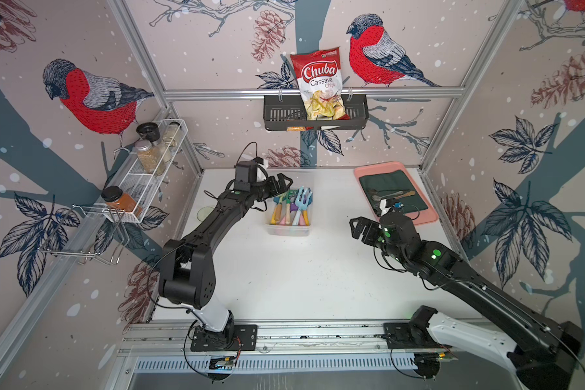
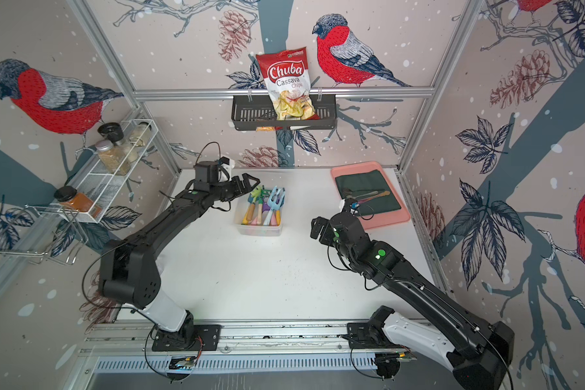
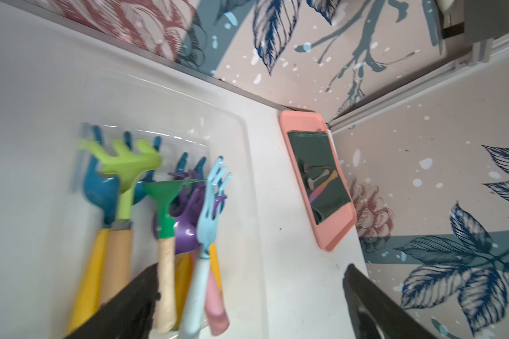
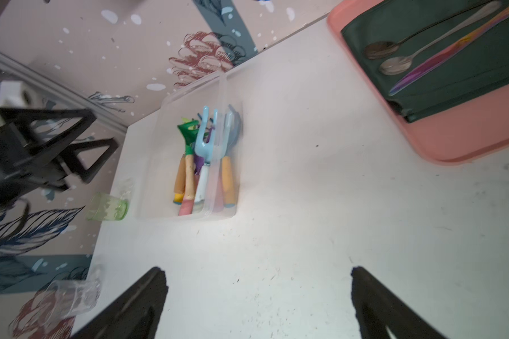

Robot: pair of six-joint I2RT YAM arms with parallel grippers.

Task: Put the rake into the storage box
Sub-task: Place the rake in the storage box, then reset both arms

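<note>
- Rake (image 3: 162, 195) is seen lying inside the storage box (image 1: 287, 231), on top of the pile w/ the other toy garden tools.
- Look of it: dark-green fan-shaped head, short green neck, pale bare-wood handle. Head is pointed to the box's far end, handle toward the robot.
- Beside it a lime-green rake (image 3: 130, 164), a light-blue fork (image 3: 210, 199) & purple and blue tool heads are made out. All handles are laid the same way.
- Box: clear, colourless, rounded corners, set on the white surface (image 1: 301, 277) near its middle-back.
- Left gripper (image 1: 281, 185): jaws are spread wide, nothing pinched. It is held just above the box's far-left corner, over the tool heads.
- Right gripper (image 1: 360, 225): jaws also spread wide, nothing gripped. It is held over bare surface between box & pink tray (image 1: 426, 219), well apart from the box.
- On the tray a dark-green cloth (image 1: 389, 185) w/ cutlery is laid out.
- A green glass (image 4: 108, 207) is seen just beside the box in the right wrist view.
</note>
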